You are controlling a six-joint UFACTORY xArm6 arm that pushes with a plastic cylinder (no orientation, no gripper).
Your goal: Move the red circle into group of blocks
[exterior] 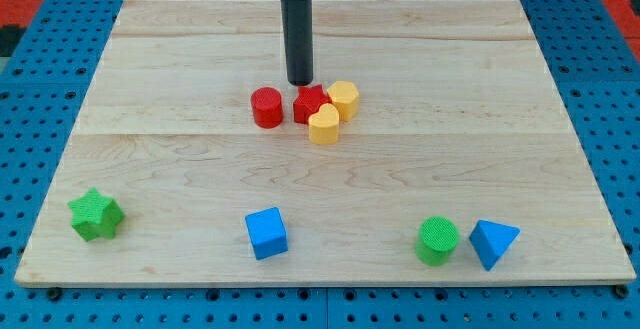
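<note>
The red circle (267,107) stands near the middle of the wooden board (180,169), a small gap to the left of a tight group of blocks. That group holds a red star-like block (309,103) and two yellow blocks, one at the right (343,99) and one at the front (324,125). My tip (301,82) is at the end of the dark rod, just above the red star-like block in the view and up and right of the red circle, touching neither as far as I can tell.
Along the view's bottom stand a green star (96,215) at the left, a blue cube (267,233), a green cylinder (437,241) and a blue triangle (493,242) at the right. The board lies on a blue pegboard surface (40,59).
</note>
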